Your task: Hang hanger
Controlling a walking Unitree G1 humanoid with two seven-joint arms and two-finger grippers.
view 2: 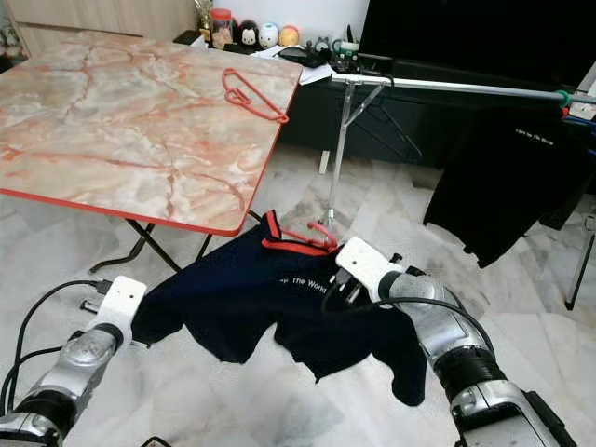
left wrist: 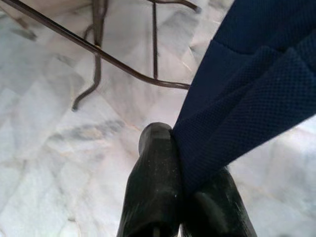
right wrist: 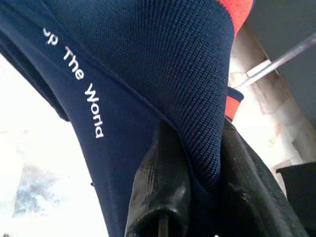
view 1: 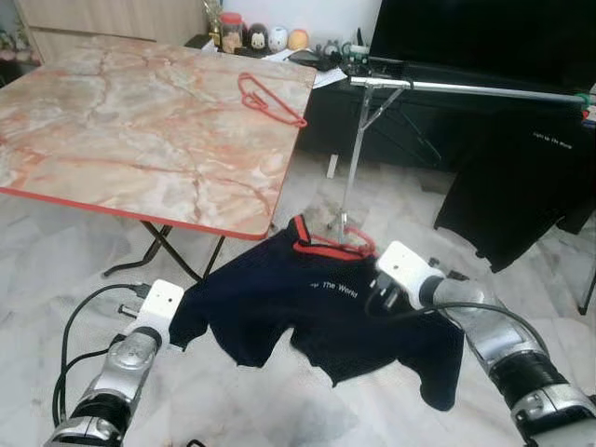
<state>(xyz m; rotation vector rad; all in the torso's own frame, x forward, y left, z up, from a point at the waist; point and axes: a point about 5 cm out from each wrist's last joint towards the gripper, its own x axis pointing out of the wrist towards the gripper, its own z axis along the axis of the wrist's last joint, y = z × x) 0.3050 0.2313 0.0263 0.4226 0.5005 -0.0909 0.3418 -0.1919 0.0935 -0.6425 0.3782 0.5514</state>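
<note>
A navy polo shirt (view 1: 307, 298) with a red collar and white lettering hangs spread between my two grippers, above the marble floor. A red hanger (view 1: 349, 244) sticks out of its collar. My left gripper (left wrist: 180, 163) is shut on the shirt's sleeve edge, low on the left (view 1: 182, 324). My right gripper (right wrist: 207, 163) is shut on the shirt's fabric close to the collar (view 1: 377, 296). The silver rail (view 1: 484, 89) of a clothes rack runs across the upper right, beyond and above the shirt.
A black shirt (view 1: 521, 177) hangs from the rail at the right. A folding marble-top table (view 1: 121, 140) stands on the left with another red hanger (view 1: 268, 101) on it. The rack's upright (view 1: 354, 158) stands just behind the shirt. A dark TV cabinet (view 1: 410, 130) lines the back.
</note>
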